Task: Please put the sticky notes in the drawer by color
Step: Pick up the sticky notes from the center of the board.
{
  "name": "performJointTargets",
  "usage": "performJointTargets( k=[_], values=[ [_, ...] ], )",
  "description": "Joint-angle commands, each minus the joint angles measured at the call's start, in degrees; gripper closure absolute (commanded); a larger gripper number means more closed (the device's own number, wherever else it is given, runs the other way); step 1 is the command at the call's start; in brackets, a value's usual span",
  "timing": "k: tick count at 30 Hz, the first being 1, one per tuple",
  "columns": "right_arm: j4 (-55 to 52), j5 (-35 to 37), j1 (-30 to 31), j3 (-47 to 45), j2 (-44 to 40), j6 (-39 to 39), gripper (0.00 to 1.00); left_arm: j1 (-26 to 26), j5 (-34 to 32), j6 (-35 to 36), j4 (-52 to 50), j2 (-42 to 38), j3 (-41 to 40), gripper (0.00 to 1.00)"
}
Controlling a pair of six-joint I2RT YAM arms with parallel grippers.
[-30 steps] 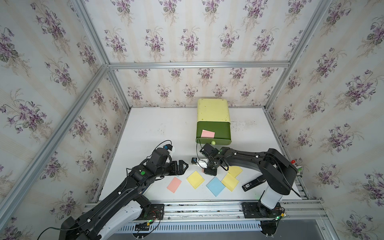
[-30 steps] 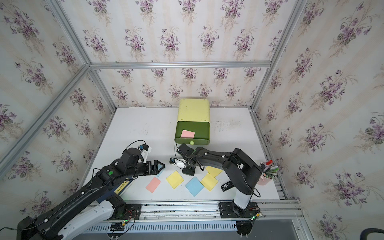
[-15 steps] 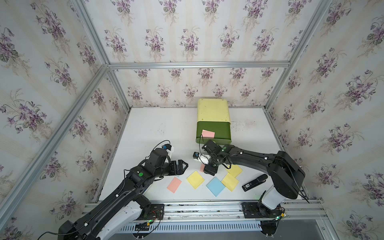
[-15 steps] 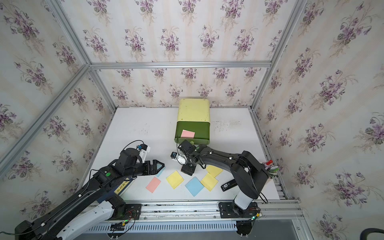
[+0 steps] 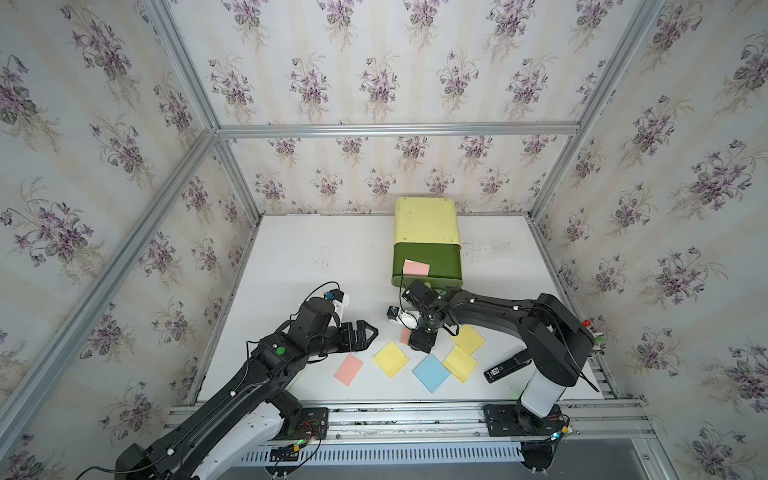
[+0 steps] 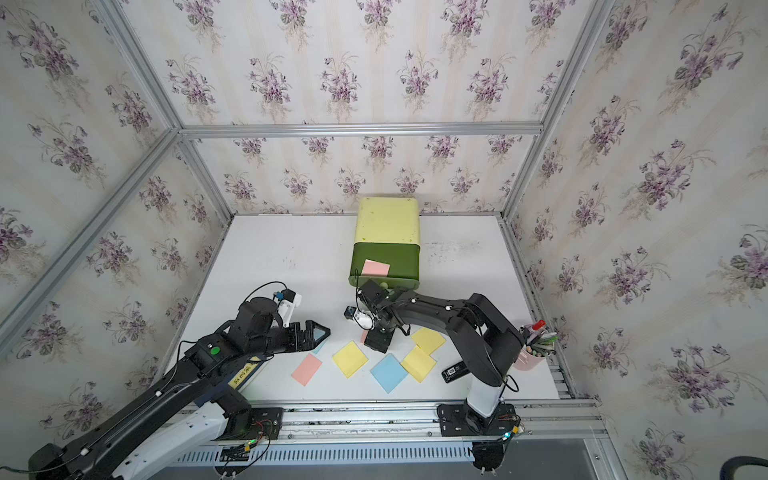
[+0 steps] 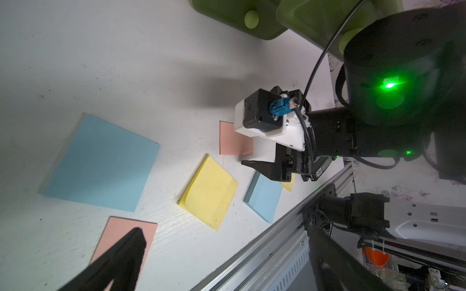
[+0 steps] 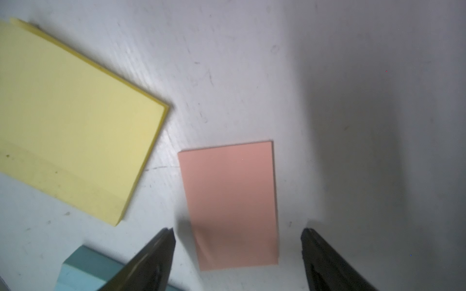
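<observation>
Your right gripper (image 8: pixel 238 230) stands spread and holds nothing, tips pointed down at the tabletop (image 5: pixel 316 257). The loose pink sticky note (image 8: pixel 229 201) lies on the tabletop directly below, between the two jaws and touching neither. In the wrist view its longer side runs away from the tips, so the jaws flank its long edges. It sits mid-tabletop, between the drawer (image 5: pixel 426 224) and the front edge. The right arm is plainly the nearer. Your left gripper (image 5: pixel 365 332), likewise spread and empty, hovers apart toward the left edge. Judgement: a straight descent, closing across the short width.
</observation>
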Motion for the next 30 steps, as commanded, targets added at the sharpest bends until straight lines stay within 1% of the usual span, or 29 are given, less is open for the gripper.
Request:
performJointTargets(
  k=[1, 9, 13, 19, 24, 30],
  values=[
    [-1.0, -1.8, -0.1, 0.7, 1.2, -0.8, 0.2, 0.0, 0.7, -0.6, 1.7, -0.1, -0.1, 0.01],
    [-1.9, -3.4, 0.0, 0.9, 4.0, -0.4, 0.24, 0.0, 0.4, -0.4, 1.5, -0.1, -0.2, 0.01],
    [-2.5, -3.0, 0.2, 0.7, 5.5, 0.3, 0.29, 0.0, 0.4, -0.4, 1.4, -0.1, -0.5, 0.01],
    [-2.0, -0.1, 2.1, -1.7, 6.7, 1.1, 0.32, 0.0, 0.2, -0.7, 1.5, -0.7, -0.6, 0.01],
    [-1.3, 2.1, 2.2, -3.4, 6.6, 1.0, 0.34, -0.1, 0.2, -0.8, 1.7, -0.3, -0.6, 0.01],
    [-2.8, 4.9, 2.2, -3.0, 6.1, 1.4, 0.35, -0.1, 0.6, -0.9, 1.6, -0.2, -0.5, 0.01]
  ],
)
